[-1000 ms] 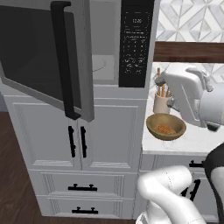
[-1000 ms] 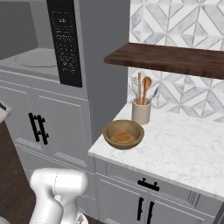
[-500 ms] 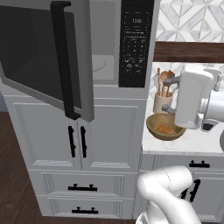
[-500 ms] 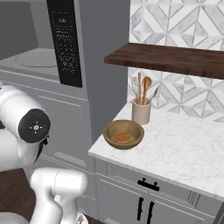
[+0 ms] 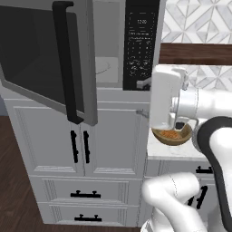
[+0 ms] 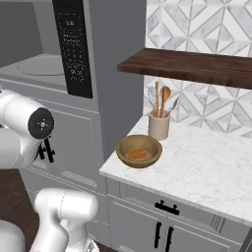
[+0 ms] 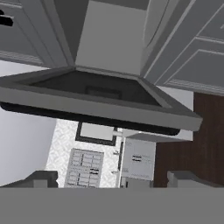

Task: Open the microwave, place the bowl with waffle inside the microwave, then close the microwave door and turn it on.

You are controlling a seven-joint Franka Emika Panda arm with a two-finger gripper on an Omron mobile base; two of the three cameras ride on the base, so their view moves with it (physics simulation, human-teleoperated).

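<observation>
The microwave [image 5: 108, 54] stands open, its grey interior and round turntable [image 6: 42, 65] showing beside the black keypad panel [image 5: 141, 45]. The microwave door [image 5: 43, 59] hangs swung out to the left, its long black bar handle [image 5: 68, 63] toward me. The bowl with waffle [image 6: 138, 151] rests on the marble counter's left end; in the left base view my white hand covers only the bowl's back rim. My gripper [image 5: 144, 97] is open and empty, in front of the bowl, fingers stacked one above the other and pointing left. In the hand view the fingertips [image 7: 41, 178] stand wide apart, facing the door's edge [image 7: 100, 105].
A beige crock with wooden utensils [image 6: 159, 125] stands just behind the bowl. A dark wooden shelf [image 6: 192, 66] hangs over the counter [image 6: 211, 167]. Grey cabinet doors with short black handles [image 5: 79, 147] sit below the microwave. Dark wood floor [image 5: 13, 181] lies to the left.
My hand has swung left from above the counter to in front of the bowl, turning toward the open door. The jaws stayed open. Bowl and door have not moved.
</observation>
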